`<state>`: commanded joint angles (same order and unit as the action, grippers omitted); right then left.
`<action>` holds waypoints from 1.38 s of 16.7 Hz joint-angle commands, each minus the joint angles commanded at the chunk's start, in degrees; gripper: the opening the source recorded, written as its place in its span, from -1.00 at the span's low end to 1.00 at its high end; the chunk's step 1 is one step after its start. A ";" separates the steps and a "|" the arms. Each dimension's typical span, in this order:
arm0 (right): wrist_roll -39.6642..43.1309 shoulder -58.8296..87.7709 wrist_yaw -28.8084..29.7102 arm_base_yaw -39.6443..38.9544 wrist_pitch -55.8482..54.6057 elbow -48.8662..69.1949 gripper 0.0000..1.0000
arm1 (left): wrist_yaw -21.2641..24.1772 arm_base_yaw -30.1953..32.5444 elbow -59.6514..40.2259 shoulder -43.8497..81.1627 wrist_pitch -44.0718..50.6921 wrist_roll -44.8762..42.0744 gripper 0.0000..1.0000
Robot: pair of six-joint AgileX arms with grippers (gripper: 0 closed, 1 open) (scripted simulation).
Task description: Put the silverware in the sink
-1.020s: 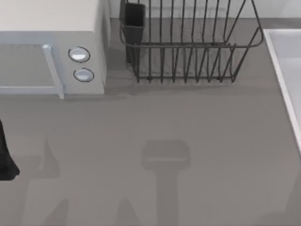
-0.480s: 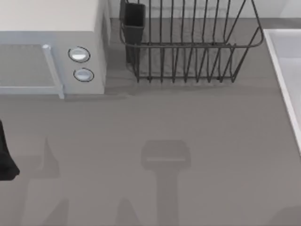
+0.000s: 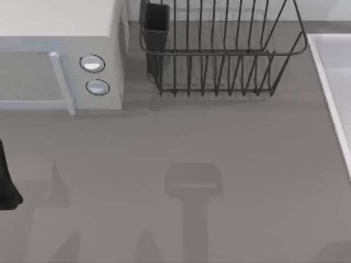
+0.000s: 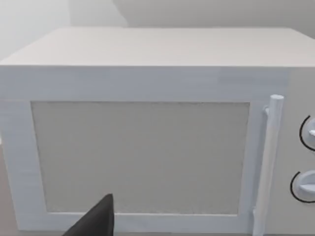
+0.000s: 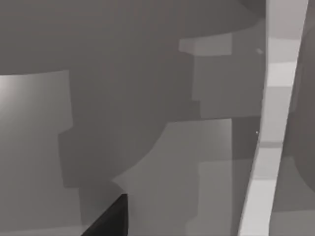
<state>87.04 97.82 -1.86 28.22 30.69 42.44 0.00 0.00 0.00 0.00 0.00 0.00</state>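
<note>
Left end effector (image 3: pixel 6 183) dark at left edge, state unclear. Sink (image 3: pixel 329 82) at right edge, dish rack (image 3: pixel 219 55) top centre, microwave (image 3: pixel 60 55) upper left on table (image 3: pixel 192 142).

The left arm (image 3: pixel 7 183) is being held low at the table's left edge. One dark fingertip (image 4: pixel 96 221) is being shown by its wrist camera.

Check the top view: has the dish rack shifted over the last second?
No. The dish rack sits in the same spot beside the microwave, with the sink rim at its right as before.
</note>
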 joint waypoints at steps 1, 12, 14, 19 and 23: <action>0.00 0.00 0.00 0.00 0.00 0.00 -0.06 | 0.00 0.00 0.00 0.00 0.00 0.00 1.00; 0.00 0.00 0.00 0.00 0.00 0.00 -1.00 | 0.00 0.00 0.00 0.00 0.00 0.00 1.00; 0.00 0.00 0.00 0.00 0.00 0.00 -1.00 | 0.00 0.00 0.00 0.00 0.00 0.00 1.00; -2.45 -4.95 1.06 -0.10 8.63 3.45 -1.00 | 0.00 0.00 0.00 0.00 0.00 0.00 1.00; -2.00 -8.43 1.05 -0.04 19.76 9.72 -1.00 | 0.00 0.00 0.00 0.00 0.00 0.00 1.00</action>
<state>85.05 89.39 -0.81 28.19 50.44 52.16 0.00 0.00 0.00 0.00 0.00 0.00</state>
